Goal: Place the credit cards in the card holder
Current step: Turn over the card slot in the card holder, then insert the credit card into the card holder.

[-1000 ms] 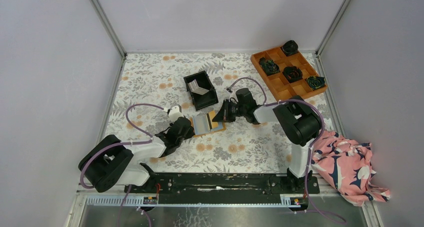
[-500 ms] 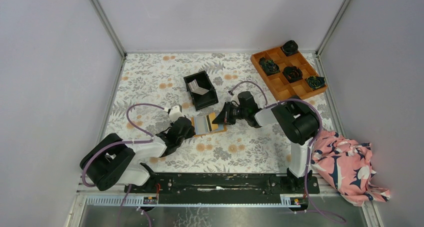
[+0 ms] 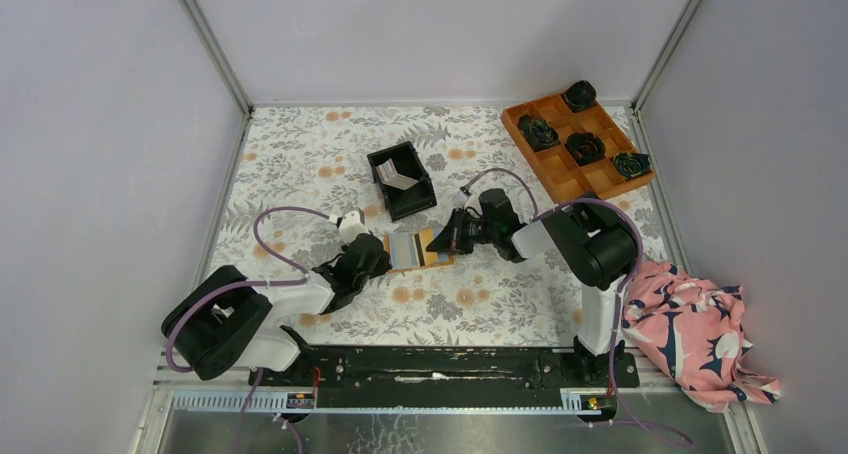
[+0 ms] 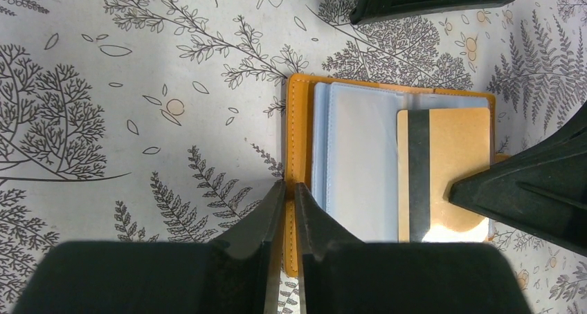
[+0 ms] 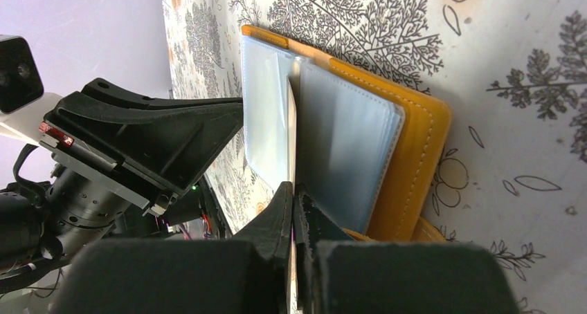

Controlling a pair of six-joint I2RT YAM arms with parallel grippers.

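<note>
The card holder (image 3: 408,250) (image 4: 299,120) lies open on the floral table, orange edge to the left and light blue pockets up. My left gripper (image 4: 290,186) (image 3: 376,255) is shut on its orange left edge. My right gripper (image 5: 293,188) (image 3: 447,238) is shut on a tan credit card (image 4: 450,155) with a black stripe. The card lies over the holder's right half, its left end at a blue pocket. In the right wrist view this card (image 5: 291,120) shows edge-on between two blue pockets. More pale grey credit cards (image 3: 398,180) lie in the black bin (image 3: 414,200).
An orange compartment tray (image 3: 560,174) with dark rosettes stands at the back right. A pink patterned cloth (image 3: 690,324) lies at the near right edge. The black bin stands just behind the holder. The two grippers face each other across the holder.
My right gripper has shifted slightly toward the near edge with the card still in it. The left gripper has stayed on the holder's edge.
</note>
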